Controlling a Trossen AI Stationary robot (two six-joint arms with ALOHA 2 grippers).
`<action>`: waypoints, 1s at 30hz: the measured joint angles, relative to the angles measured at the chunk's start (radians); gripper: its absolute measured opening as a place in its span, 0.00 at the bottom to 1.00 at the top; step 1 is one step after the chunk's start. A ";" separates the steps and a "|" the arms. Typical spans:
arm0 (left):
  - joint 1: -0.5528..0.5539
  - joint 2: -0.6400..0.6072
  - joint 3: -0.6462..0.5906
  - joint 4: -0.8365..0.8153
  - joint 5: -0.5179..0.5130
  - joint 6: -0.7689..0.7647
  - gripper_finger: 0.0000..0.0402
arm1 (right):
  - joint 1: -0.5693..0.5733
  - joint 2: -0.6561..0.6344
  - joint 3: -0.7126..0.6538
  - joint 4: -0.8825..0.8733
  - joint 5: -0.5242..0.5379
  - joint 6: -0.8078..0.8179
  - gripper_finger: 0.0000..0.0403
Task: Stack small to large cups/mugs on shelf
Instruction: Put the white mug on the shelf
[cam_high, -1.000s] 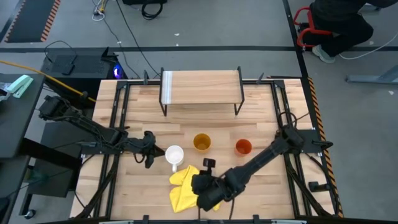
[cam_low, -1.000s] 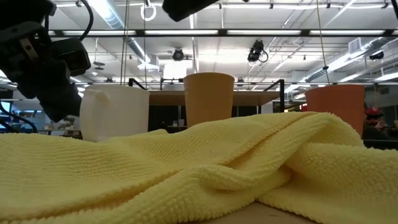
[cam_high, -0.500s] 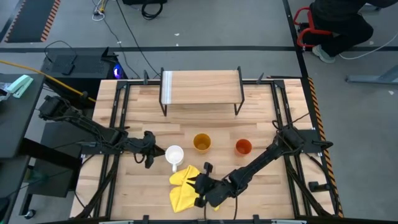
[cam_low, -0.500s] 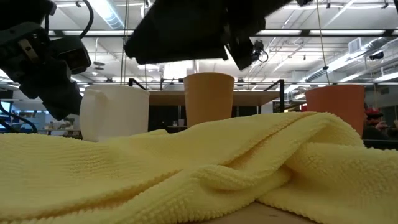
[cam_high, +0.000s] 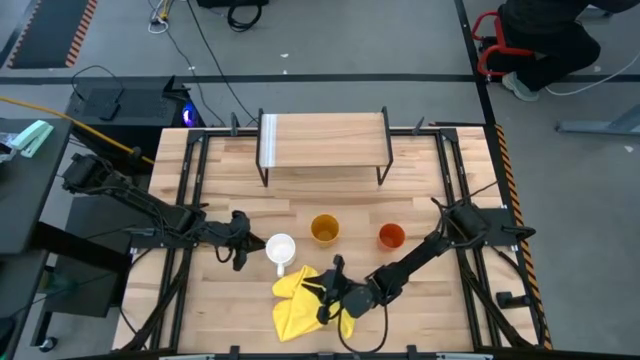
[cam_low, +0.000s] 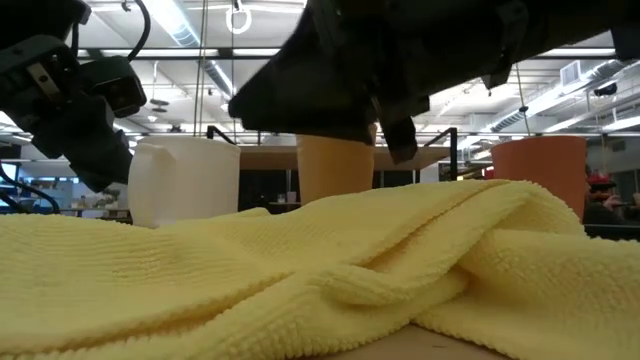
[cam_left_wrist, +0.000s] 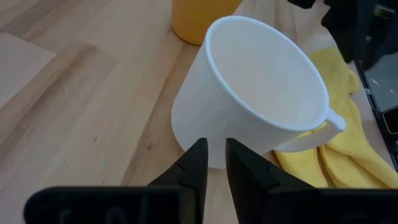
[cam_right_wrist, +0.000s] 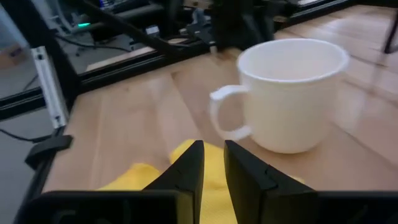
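Observation:
The white mug (cam_high: 281, 248) stands upright on its base on the tabletop, its handle (cam_right_wrist: 227, 115) pointing toward the near edge and the yellow cloth (cam_high: 293, 305). My left gripper (cam_high: 248, 249) is slightly open, low at the mug's left side (cam_left_wrist: 186, 118); whether it touches I cannot tell. My right gripper (cam_high: 320, 296) is slightly open and hovers just above the cloth (cam_right_wrist: 149, 177), pointing at the mug (cam_right_wrist: 292, 93). The yellow-orange cup (cam_high: 324, 229) and the red-orange cup (cam_high: 391, 236) stand upright to the mug's right. The shelf (cam_high: 323, 140) stands at the far side on black legs.
The crumpled yellow cloth (cam_low: 300, 270) lies by the near edge and fills the foreground of the low view. Black rails (cam_high: 186, 180) run along both table sides. Bare tabletop (cam_high: 320, 195) lies between the cups and the shelf. A person (cam_high: 545, 40) sits beyond the far right corner.
My right gripper has come down toward the cloth and moved leftward and farther, toward the white mug, its arm stretching out low over the table. The mug, both cups and the cloth have stayed in place.

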 joint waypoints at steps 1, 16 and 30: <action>0.000 0.000 0.000 0.000 -0.001 0.000 0.17 | -0.002 0.008 0.007 0.005 -0.011 -0.005 0.18; 0.000 0.000 0.000 0.011 -0.002 0.001 0.17 | -0.036 0.172 0.122 0.079 -0.068 -0.164 0.18; 0.000 0.000 0.000 0.013 -0.005 0.002 0.18 | -0.069 0.232 0.128 0.192 -0.079 -0.266 0.18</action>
